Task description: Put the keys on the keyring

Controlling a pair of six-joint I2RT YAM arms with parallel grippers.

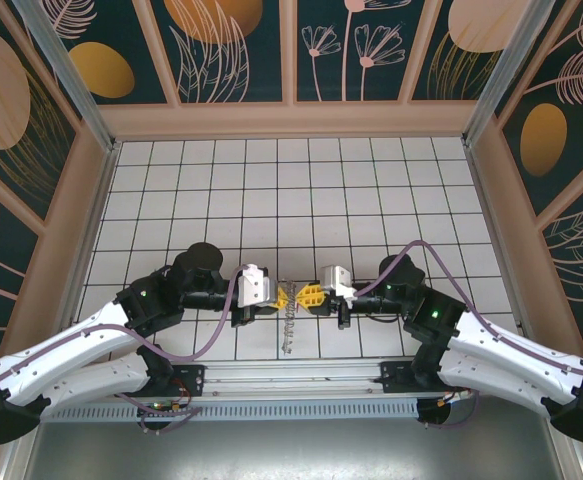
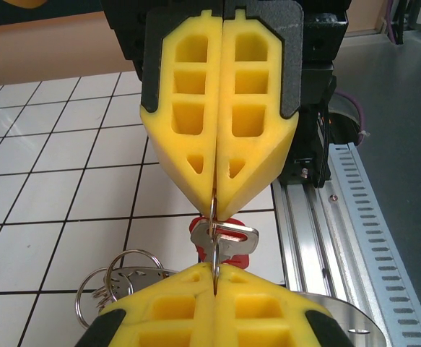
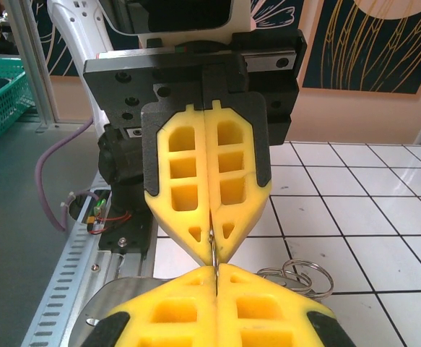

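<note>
My left gripper (image 1: 283, 297) and right gripper (image 1: 311, 297) meet tip to tip well above the tiled floor near the front edge. Both are shut on the same thin wire of the keyring (image 2: 214, 237), seen edge-on between the yellow tips. In the left wrist view my left gripper (image 2: 215, 273) is at the bottom and the right gripper (image 2: 216, 213) faces it from above. A silver key with a red head (image 2: 228, 242) hangs at that wire and looks threaded on it. Small silver loops (image 2: 120, 278) hang in the air. In the right wrist view the right gripper (image 3: 216, 271) meets the left gripper (image 3: 214, 251), with loops (image 3: 300, 278) beside them.
A slotted aluminium rail (image 2: 340, 217) runs along the near edge on the near side of the grippers. A green basket (image 3: 1, 94) stands off the table to the left. Wooden-framed walls (image 1: 291, 118) close in the white tiled floor (image 1: 291, 190).
</note>
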